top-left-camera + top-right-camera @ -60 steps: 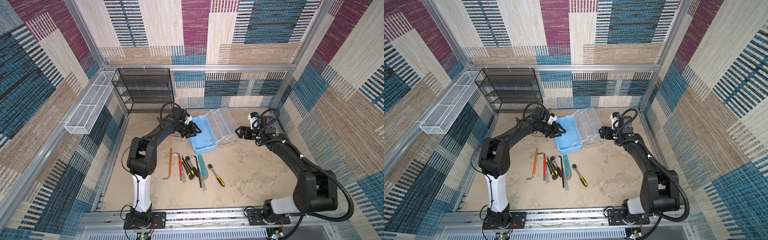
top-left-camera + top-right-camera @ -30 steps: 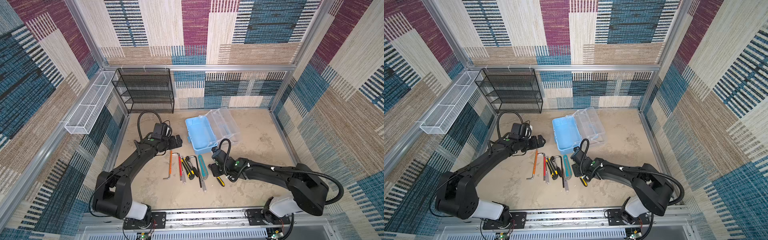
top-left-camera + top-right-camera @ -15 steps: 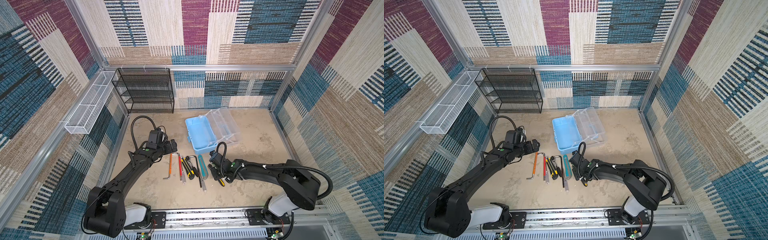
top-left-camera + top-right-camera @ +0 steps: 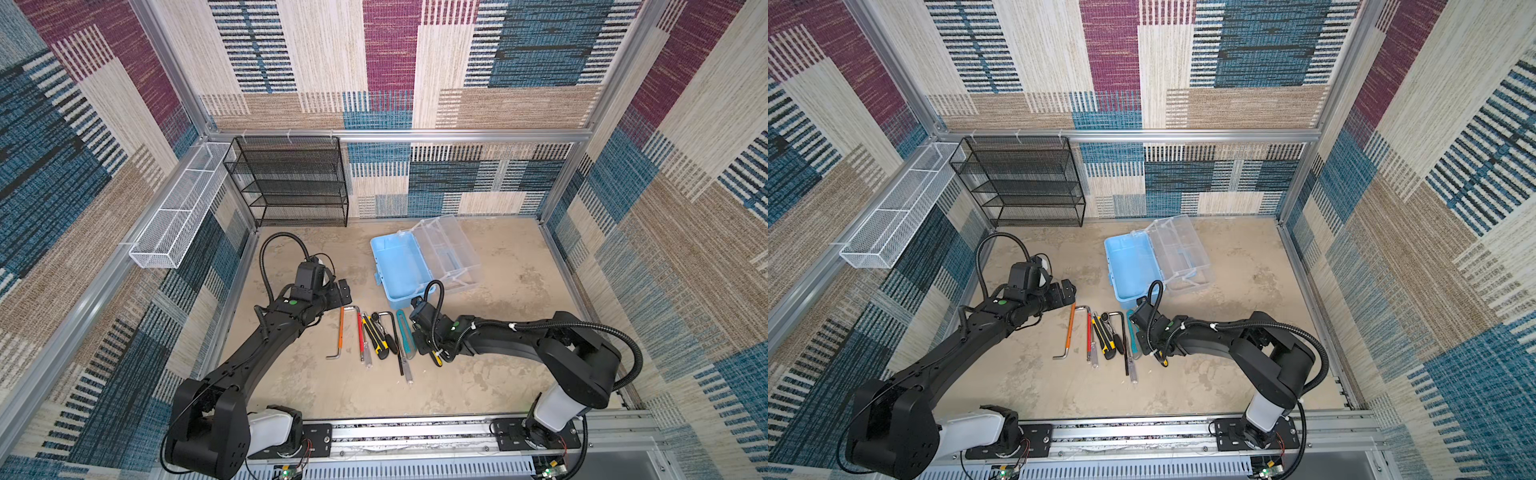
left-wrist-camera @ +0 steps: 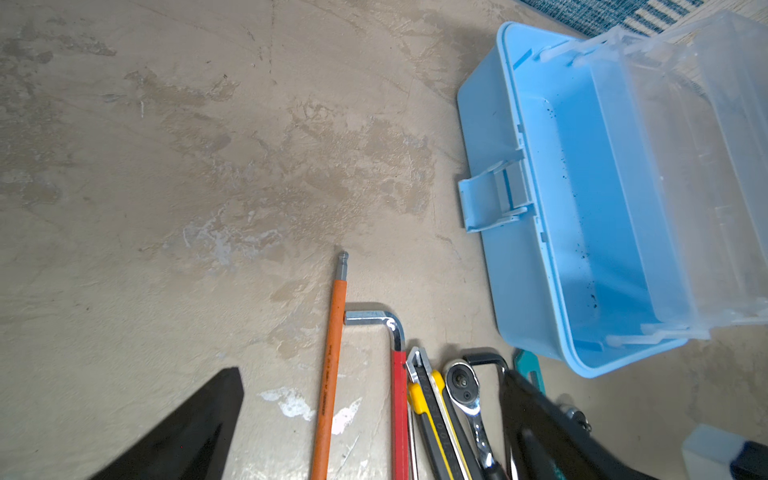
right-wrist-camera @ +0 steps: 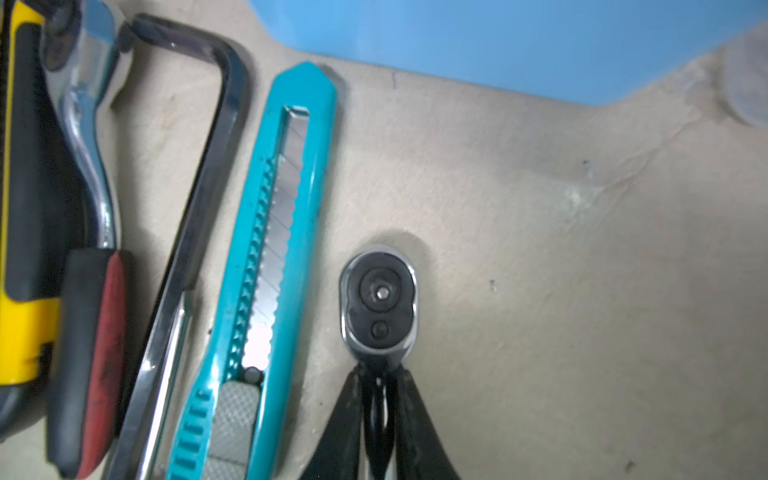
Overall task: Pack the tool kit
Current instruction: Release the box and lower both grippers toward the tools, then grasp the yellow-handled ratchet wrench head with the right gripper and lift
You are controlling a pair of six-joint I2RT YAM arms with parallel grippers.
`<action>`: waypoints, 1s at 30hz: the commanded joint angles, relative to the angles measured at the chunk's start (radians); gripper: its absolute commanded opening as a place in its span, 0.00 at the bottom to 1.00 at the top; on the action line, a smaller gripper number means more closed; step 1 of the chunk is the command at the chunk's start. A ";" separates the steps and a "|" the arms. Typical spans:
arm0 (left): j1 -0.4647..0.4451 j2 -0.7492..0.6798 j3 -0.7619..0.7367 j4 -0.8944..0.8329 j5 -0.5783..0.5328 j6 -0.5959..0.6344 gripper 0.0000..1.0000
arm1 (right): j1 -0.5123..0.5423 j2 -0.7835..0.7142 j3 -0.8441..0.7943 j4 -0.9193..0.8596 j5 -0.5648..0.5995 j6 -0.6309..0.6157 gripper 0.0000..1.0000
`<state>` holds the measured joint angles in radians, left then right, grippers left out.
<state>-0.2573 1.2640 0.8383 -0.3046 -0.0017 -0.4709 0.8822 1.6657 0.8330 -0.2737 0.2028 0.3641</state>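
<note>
Now the right hand (image 6: pixel 380 388) is pinched on the ratchet (image 6: pixel 378 303), both fingers (image 6: pixel 347 415) pressed vs the thin neck just under the round head. A sec ago they stood approx half spread over it, so the grab has only just landed. 2 sec ago this arm was up by the case. The ratchet looks flat on the table (image 6: pixel 582 291) yet, w/ no lift I can make out. In both top views the hand sits low centre-right of frame, at the right end of the tool row (image 4: pixel 374 336), and the yellow-black handle end pokes out below it.

Leftward along the row in both top views: teal utility knife (image 6: pixel 270 249), black hex key (image 6: pixel 195 199), 2nd ratchet (image 5: pixel 461 380), yellow knife (image 5: pixel 422 399), red hex key (image 5: pixel 399 415), orange hex key (image 5: pixel 330 374). All lie side by side, untouched.

The left hand (image 5: pixel 370 374) is spread wide & empty, hanging over the upper ends of the orange and red keys. It too has come back from the case in the last 2 sec.

The case (image 4: pixel 399 266) stands just above the row, centre of frame, w/ its clear lid (image 4: pixel 451 249) flipped open to the right and the inside bare. So the opening step is done, nothing is packed, and the 1st tool is in grip. Next, I'd judge: lift it & carry it up-frame into the case.
</note>
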 commanded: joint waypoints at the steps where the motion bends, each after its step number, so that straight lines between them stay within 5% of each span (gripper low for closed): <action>1: 0.001 -0.005 -0.005 -0.001 -0.021 0.024 0.99 | -0.003 0.003 -0.018 -0.081 -0.005 0.001 0.15; 12: 0.001 -0.006 -0.011 -0.001 0.014 0.023 0.99 | -0.097 -0.183 -0.088 0.065 -0.094 0.021 0.05; 30: 0.001 -0.019 -0.039 0.028 0.095 0.034 0.99 | -0.325 -0.521 -0.099 0.057 -0.255 -0.105 0.05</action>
<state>-0.2573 1.2438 0.8021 -0.3027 0.0635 -0.4572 0.5907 1.1706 0.7158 -0.2390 -0.0040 0.3042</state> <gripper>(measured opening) 0.997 0.138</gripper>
